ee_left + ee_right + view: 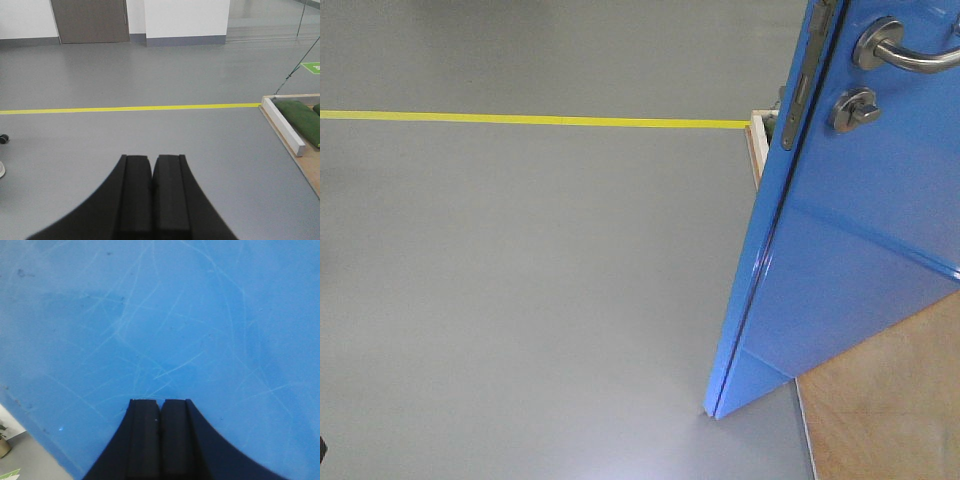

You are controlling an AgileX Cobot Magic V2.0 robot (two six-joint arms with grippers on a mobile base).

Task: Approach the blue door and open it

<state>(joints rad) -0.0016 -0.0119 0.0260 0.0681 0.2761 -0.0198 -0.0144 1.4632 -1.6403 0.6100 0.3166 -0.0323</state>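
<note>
One blue door (850,230), right of front view, swung partly open, latch edge showing; fills right wrist view. Two claws, both pinched together, holding nothing. Right claw (160,407) close to door face, contact unclear, likely pushing. Left claw (151,162) idle over floor (75,150). One lever handle (910,55), one thumb-turn lock (855,105), both ungripped.

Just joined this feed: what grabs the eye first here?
The glossy blue door fills the front view's right side, its steel lever handle and thumb-turn lock near the top. The shut right gripper faces its scratched panel up close. A yellow floor line runs across to the left.
</note>
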